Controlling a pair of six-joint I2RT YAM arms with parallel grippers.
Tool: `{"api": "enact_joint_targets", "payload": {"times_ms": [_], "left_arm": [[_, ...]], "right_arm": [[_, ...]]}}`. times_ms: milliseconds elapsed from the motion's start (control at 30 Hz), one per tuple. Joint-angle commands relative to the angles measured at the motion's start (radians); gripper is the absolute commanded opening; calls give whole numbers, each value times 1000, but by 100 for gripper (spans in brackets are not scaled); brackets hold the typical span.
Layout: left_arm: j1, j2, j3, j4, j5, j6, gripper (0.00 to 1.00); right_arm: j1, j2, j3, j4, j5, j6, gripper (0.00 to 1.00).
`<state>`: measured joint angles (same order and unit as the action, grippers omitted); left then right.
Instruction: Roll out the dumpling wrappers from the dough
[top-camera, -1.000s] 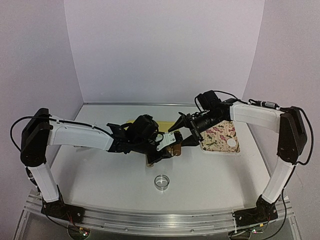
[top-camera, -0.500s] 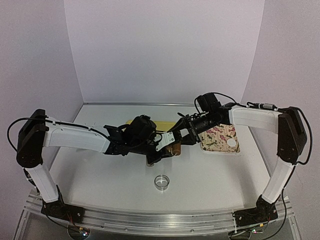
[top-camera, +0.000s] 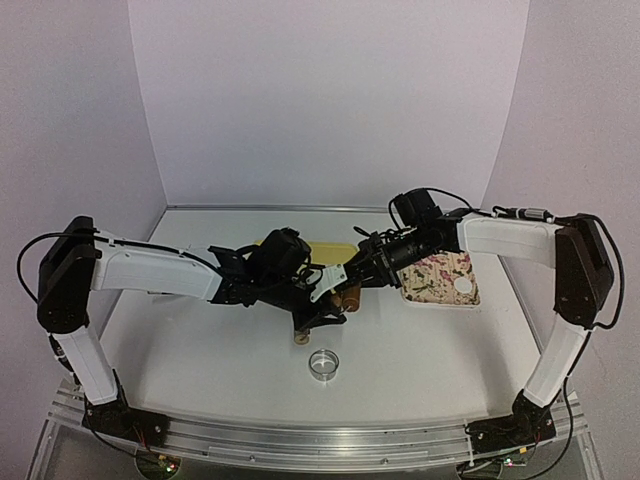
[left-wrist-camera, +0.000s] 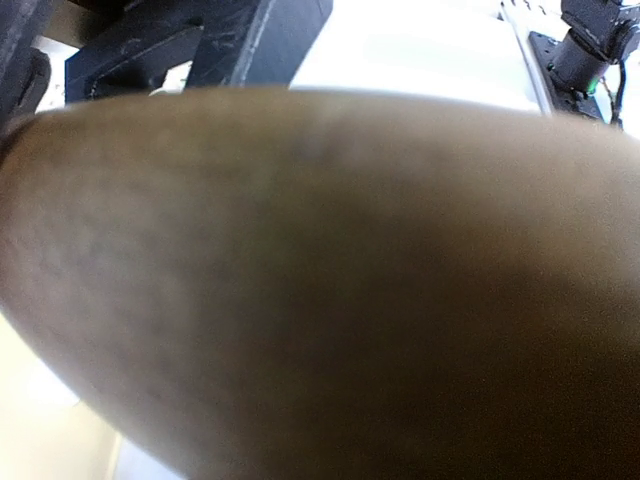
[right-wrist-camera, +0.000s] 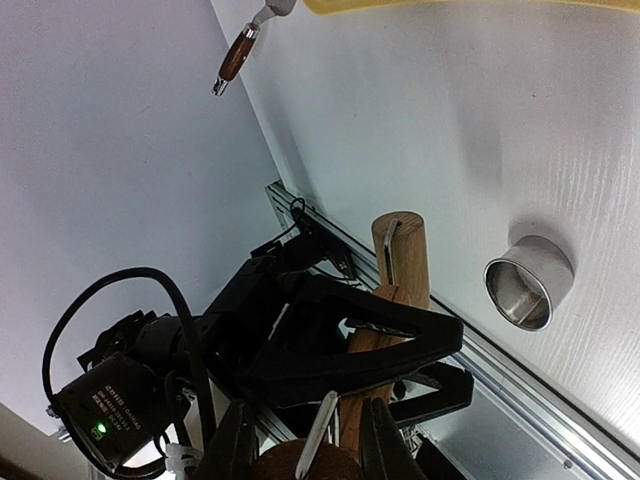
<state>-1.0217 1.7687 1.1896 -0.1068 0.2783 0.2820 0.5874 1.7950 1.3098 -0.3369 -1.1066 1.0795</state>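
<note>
A wooden rolling pin (top-camera: 349, 296) hangs between both arms over the middle of the table. My left gripper (top-camera: 325, 310) is shut on it; its black fingers (right-wrist-camera: 380, 325) clamp the shaft in the right wrist view. My right gripper (right-wrist-camera: 305, 445) is closed around the brown far end, one finger on each side. The pin (left-wrist-camera: 320, 280) fills the left wrist view as a brown blur. One dumpling wrapper (top-camera: 463, 288), a small white disc, lies on the floral tray (top-camera: 430, 272). I cannot make out the dough; the arms cover the spot under the pin.
A shiny ring cutter (top-camera: 323, 363) stands on the table in front of the grippers, also in the right wrist view (right-wrist-camera: 528, 282). A pale yellow sheet (top-camera: 328, 247) lies behind them. A wooden-handled tool (right-wrist-camera: 235, 55) rests near the left wall.
My right gripper moved left and down onto the pin's end and its jaws closed around it. The left arm dipped slightly with the pin.
</note>
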Motion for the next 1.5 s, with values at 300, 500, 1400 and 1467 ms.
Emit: {"api": "enact_joint_targets", "payload": {"times_ms": [300, 500, 1400, 1467], "left_arm": [[31, -12, -91, 232, 105, -190, 45], [31, 3, -136, 274, 117, -209, 50], [52, 4, -262, 353, 79, -192, 46], [52, 4, -263, 356, 70, -190, 33]], "right_arm": [[17, 4, 3, -31, -45, -138, 0], [17, 28, 10, -31, -40, -140, 0], [-4, 79, 75, -32, -36, -137, 0], [-7, 76, 67, -32, -34, -139, 0]]}}
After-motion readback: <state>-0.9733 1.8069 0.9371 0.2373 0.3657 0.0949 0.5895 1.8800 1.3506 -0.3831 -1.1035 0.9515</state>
